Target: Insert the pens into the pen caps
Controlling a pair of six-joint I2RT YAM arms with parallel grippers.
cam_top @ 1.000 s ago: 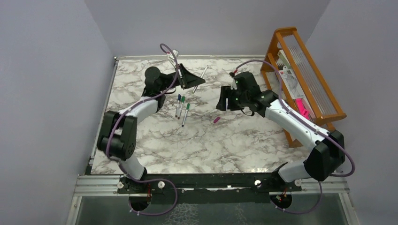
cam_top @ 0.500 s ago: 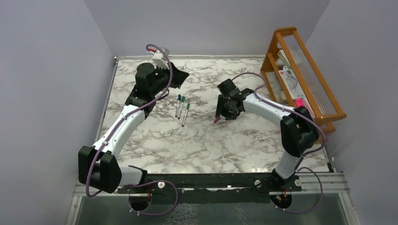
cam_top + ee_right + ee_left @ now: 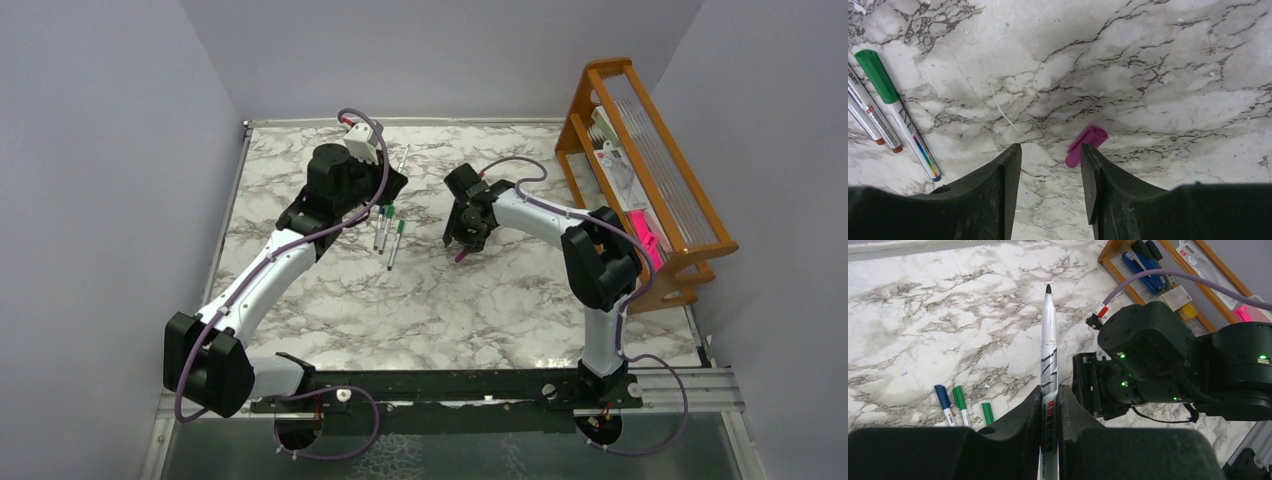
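Partly hidden: pen (image 3: pixel 1048 340) rear, clamped in left hand (image 3: pixel 1050 396); right hand (image 3: pixel 1050 150) apart, magenta cap (image 3: pixel 1087 143) just beside finger.

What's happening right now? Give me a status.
Left gripper shut on uncapped pen. Right gripper open, low over magenta cap, not gripping. Three capped pens lie aside.

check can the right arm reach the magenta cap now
Probably yes: the right tool hangs open just above the magenta cap, nothing between them. The cap lies off-centre, at the gap's edge, so a small sideways shift seems needed.
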